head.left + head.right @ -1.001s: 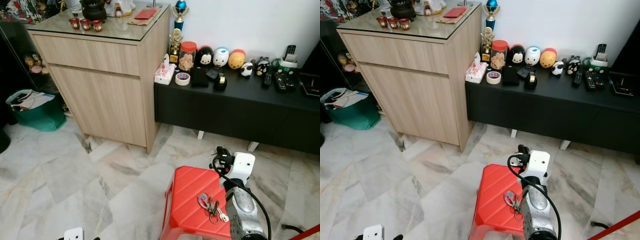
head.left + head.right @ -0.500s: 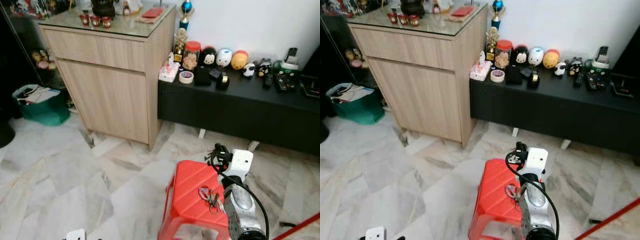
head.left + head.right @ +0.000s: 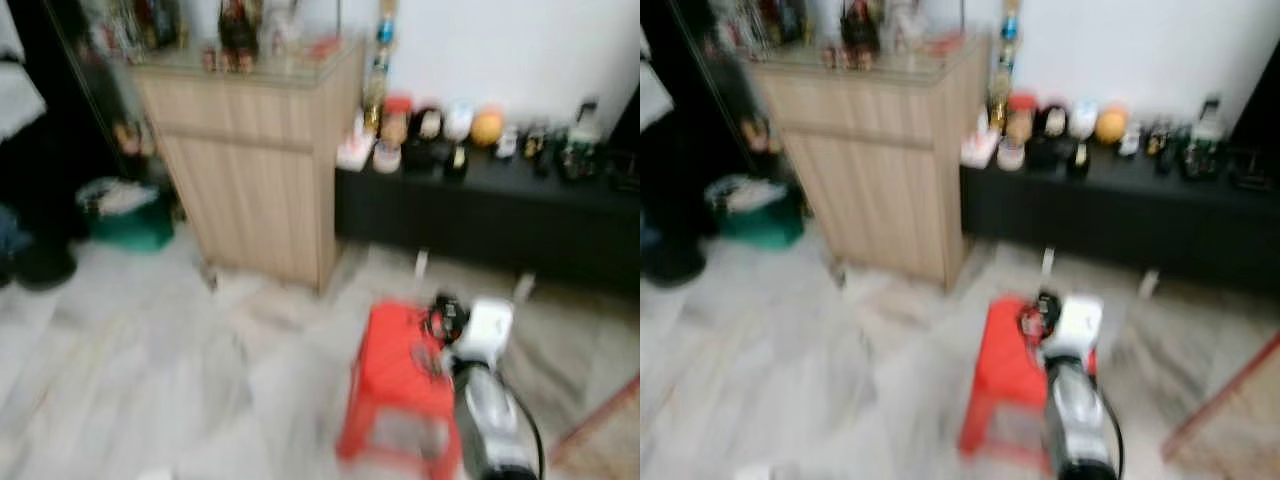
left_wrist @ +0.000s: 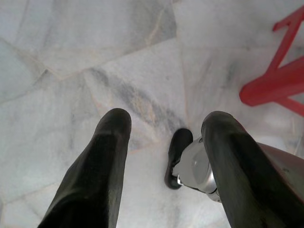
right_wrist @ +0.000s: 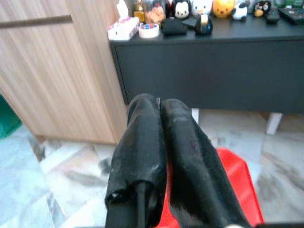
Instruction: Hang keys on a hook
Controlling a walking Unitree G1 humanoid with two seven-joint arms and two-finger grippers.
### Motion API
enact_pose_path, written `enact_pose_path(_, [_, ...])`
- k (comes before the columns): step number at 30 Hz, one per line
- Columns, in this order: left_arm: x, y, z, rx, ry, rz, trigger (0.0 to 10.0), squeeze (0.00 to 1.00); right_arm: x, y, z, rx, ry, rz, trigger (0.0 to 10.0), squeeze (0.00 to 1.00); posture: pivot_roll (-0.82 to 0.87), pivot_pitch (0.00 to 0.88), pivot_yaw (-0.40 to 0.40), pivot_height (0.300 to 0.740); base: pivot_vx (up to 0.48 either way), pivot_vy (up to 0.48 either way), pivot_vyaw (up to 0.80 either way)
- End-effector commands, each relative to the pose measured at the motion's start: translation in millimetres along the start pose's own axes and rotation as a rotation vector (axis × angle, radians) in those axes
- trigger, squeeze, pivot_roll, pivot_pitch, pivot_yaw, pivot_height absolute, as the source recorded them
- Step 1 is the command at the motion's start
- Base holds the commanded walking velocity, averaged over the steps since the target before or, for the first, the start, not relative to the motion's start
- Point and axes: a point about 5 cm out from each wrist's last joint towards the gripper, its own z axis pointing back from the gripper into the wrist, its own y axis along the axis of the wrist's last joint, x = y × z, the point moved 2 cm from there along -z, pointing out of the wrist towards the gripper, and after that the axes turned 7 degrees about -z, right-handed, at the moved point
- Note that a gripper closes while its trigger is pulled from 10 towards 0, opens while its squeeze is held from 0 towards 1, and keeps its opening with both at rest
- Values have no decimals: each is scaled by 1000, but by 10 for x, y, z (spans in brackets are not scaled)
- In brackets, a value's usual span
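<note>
Floor ahead and left: bare marble floor (image 3: pixel 150 370), open room between the robot and the wooden cabinet (image 3: pixel 260 190).
Red stool (image 3: pixel 400 385): stands just before the robot, right arm over its right edge; it blocks the straight way forward low down.
Black low cabinet (image 3: pixel 490 215): behind the stool along the white wall, its top crowded with small figures and jars, little free room there.
Left corner: green bag (image 3: pixel 125 210) on the floor beside the wooden cabinet.
Under left gripper (image 4: pixel 164 142): fingers spread, open marble floor below, one stool leg (image 4: pixel 275 85) near.
</note>
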Motion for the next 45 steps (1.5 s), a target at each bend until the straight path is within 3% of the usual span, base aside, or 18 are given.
enact_pose_path(1, [21,11,-7,1,-7,-14,10000,0,-8,1,5,5,2,4,10000,0,60,0,-20,740,-311,0,0])
enact_pose_path(17, [46,2,-5,0,-10,-5,10000,0,29,17,-12,4,-21,9,10000,0,60,14,-26,740,-154,0,0])
enact_pose_path(40, [31,-14,-1,-6,-6,10,10000,0,24,43,-41,5,-17,7,10000,0,60,34,-31,740,0,0,-800])
enact_pose_path(45, [25,-10,-1,-5,-1,-3,10000,0,4,47,-37,13,-9,22,10000,0,60,34,-31,740,0,-100,0])
